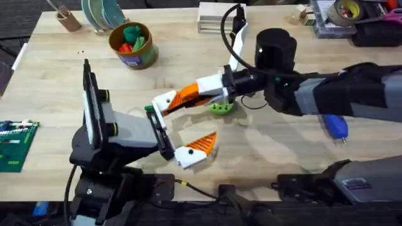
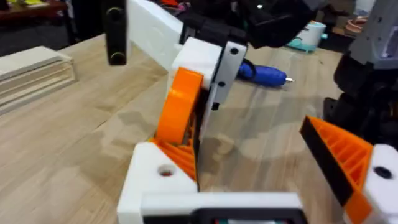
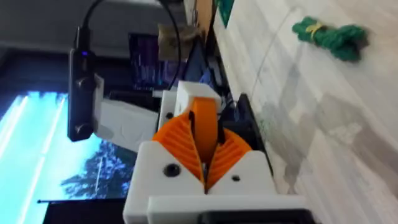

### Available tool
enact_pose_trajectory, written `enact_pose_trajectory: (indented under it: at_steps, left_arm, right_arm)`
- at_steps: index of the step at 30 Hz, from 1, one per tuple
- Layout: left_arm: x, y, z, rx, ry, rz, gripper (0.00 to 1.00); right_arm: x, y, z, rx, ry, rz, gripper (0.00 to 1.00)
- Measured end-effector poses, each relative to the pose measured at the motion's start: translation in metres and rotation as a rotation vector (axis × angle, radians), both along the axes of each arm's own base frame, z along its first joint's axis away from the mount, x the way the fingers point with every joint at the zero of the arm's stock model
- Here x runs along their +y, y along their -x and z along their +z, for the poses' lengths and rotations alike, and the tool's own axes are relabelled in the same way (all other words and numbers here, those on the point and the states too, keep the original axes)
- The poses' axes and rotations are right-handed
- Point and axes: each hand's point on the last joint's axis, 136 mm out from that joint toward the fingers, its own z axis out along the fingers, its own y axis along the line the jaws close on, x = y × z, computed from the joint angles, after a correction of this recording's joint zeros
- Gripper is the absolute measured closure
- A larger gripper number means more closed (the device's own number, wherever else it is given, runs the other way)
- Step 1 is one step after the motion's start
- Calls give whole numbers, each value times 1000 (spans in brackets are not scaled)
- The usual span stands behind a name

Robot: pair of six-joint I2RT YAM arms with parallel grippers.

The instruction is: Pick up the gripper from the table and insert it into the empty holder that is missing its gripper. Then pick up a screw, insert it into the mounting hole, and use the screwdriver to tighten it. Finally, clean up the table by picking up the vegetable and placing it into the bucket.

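The left arm's dark body looms at the lower left of the overhead view. Its left gripper reaches over the light plank tabletop with its fingers spread wide apart. One finger carries an orange ribbed pad. The other is the white holder, with an orange ribbed pad too. The tabletop's far edge is crowded with a tape roll, a stack of pale boards and a small brown cup of sticks. A green circuit board lies at the left edge, and dark floor shows beyond the corners. The right arm stretches in from the right. The right gripper has its fingers clamped together on the orange gripper, which it presses against the holder, so the two touch. The right wrist view shows the wedge pinched upright between the ribbed pads, with the white block just beyond it. A bright green ring disc lies just beside the right gripper. The blue screwdriver rests well apart to the right, partly under the arm. The bucket stands far back on the left with rounded toys inside. The vegetable lies on bare wood, apart from both grippers.
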Motion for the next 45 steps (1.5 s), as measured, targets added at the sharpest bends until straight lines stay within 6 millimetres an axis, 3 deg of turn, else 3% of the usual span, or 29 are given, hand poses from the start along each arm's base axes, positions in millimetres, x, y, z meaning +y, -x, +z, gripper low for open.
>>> enact_pose_trajectory:
  at_steps: [32, 34, 38, 39, 45]
  left_arm:
    - [6, -10, 0, 0, -1, 67, 7]
    - [6, -11, 0, 0, -1, 68, 7]
    - [-1, 2, 1, -2, -1, -12, 7]
    - [-4, 7, 1, -4, -1, -41, 7]
    - [-7, 15, 0, -3, 0, -92, 7]
  right_arm:
    - [13, -6, 2, -78, -2, -63, 991]
    - [13, -5, 2, -86, -4, -57, 909]
    - [13, 7, 4, -117, -25, 16, 470]
    - [12, 12, 5, -119, -33, 43, 410]
    - [-3, 18, 11, -120, -72, 127, 242]
